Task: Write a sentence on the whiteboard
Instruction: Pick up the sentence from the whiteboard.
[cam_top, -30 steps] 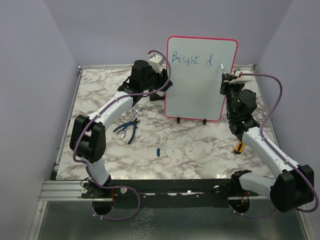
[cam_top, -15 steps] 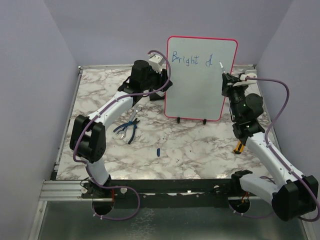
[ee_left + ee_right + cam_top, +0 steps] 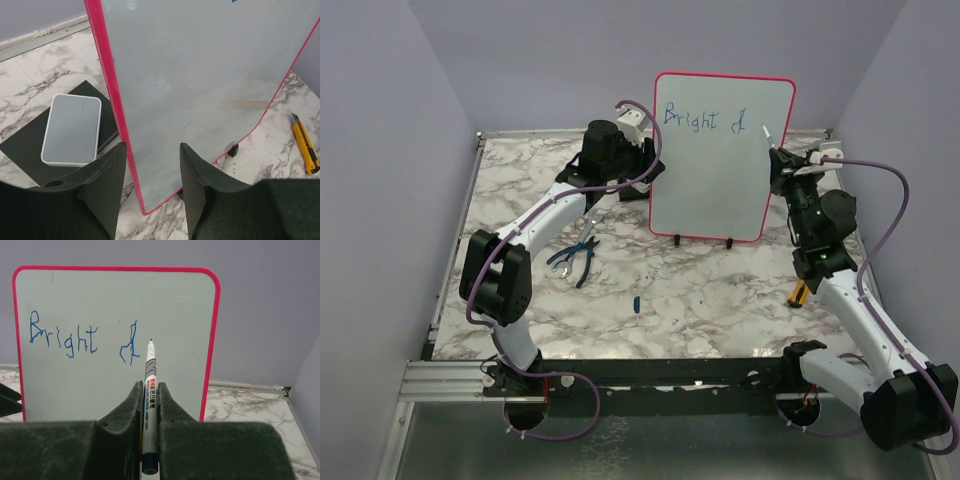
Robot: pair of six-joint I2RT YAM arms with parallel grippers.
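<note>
Surface (image 3: 520, 190): marble, whiteboard (image 3: 710, 185) upright.
Left hand (image 3: 151, 150): straddles whiteboard's edge, grip unclear.
Right hand (image 3: 150, 386): clamped on marker (image 3: 150, 365) near writing (image 3: 65, 340).

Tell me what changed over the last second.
The right arm's wrist and forearm swung to the right, while the right gripper kept its hold on the marker, tip near the "d". Nothing was picked up or let go. Unchanged: the sentence on the whiteboard reads "Bright d", and the left gripper straddles the board's left edge.
</note>
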